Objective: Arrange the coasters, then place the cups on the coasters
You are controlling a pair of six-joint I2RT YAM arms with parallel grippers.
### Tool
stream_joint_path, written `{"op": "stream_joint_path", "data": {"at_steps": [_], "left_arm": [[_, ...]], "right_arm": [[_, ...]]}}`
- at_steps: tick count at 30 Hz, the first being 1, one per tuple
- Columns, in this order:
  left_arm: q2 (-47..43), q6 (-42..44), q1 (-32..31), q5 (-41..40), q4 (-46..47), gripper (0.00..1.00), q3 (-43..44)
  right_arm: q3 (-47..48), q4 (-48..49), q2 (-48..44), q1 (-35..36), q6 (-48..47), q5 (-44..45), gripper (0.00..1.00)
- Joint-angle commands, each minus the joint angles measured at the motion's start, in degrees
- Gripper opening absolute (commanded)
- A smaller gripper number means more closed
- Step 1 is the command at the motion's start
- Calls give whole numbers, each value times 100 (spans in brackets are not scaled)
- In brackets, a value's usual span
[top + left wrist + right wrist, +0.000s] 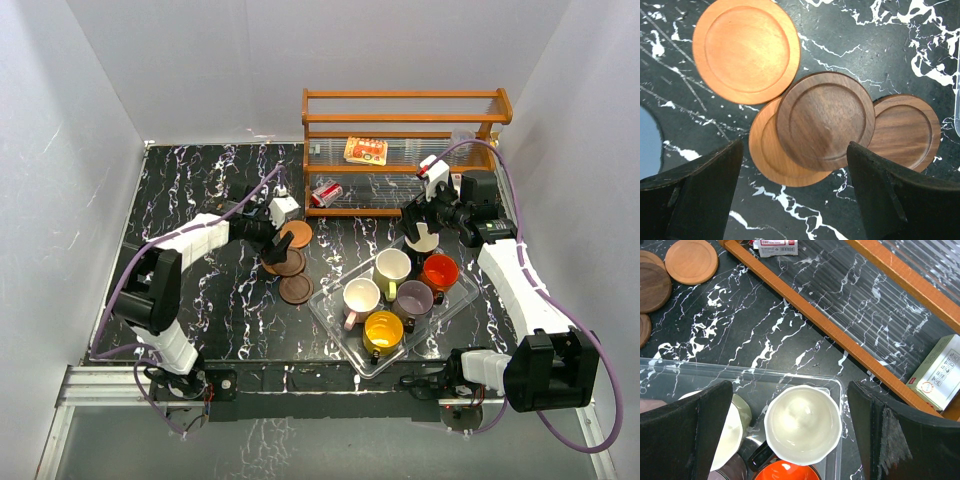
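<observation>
The left tool (pixel 792 150) hangs wide and empty over the coasters (pixel 290 262) near the middle of the bench (pixel 200 180). There a dark brown coaster (pixel 825 120) overlaps an orange-brown coaster (pixel 765 160) and touches a second dark brown coaster (pixel 907 132). A second orange-brown coaster (pixel 746 50) lies towards the far edge. The right tool (pixel 790 390), also wide and holding nothing, hovers over the white-lined cup (pixel 802 425) in the far corner of the clear tray (pixel 670 367). The other cups (pixel 384 328) stand in this tray, right of the coasters.

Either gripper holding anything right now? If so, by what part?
Nothing held. Left gripper open above the overlapping dark brown coaster; right gripper open above the white-lined cup.
</observation>
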Motion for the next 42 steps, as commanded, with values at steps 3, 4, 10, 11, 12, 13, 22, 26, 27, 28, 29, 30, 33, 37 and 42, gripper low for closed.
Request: {"op": "stream_joint_path", "data": {"at_steps": [3,4,10,11,12,13,22,26,27,28,29,30,33,37,42], "left_arm": [[314,180,-360,-255,98,83,267],[339,185,-383,-260,115,84,272],[296,126,-614,-246,320,94,204],[272,120,-650,-246,360,95,184],[248,124,-692,-250,413,95,170],[233,125,-726,-275,479,96,146],[576,397,-928,-418,559,99,329],[711,468,-939,-573,470,95,403],[704,487,-933,-626,440,94,398],[671,519,-934,-692,401,92,376],[635,554,-939,-765,358,91,351],[583,585,-938,-814,297,90,322],[383,632,-936,-1032,189,86,170],[66,600,-863,-1236,116,81,-37],[-289,382,-598,-1123,168,77,-236]], "right_arm": [[-28,245,-97,-35,-74,63,98],[-36,252,-94,-44,-81,74,98],[-45,258,-69,-45,-100,81,98],[-42,258,-61,-45,-95,80,98],[-50,262,-63,-39,-102,83,98],[-51,262,-49,-38,-107,84,98],[-52,253,-41,-40,-120,110,98],[-63,255,-55,-40,-115,110,98],[-64,256,-43,-43,-120,111,98],[-59,261,-45,-46,-116,102,98],[-61,253,-45,-41,-116,102,98],[-58,255,-38,-47,-122,102,98],[-67,256,-28,-45,-129,98,98],[-60,252,-28,-47,-132,83,98],[-53,249,-14,-42,-126,59,98]]}}
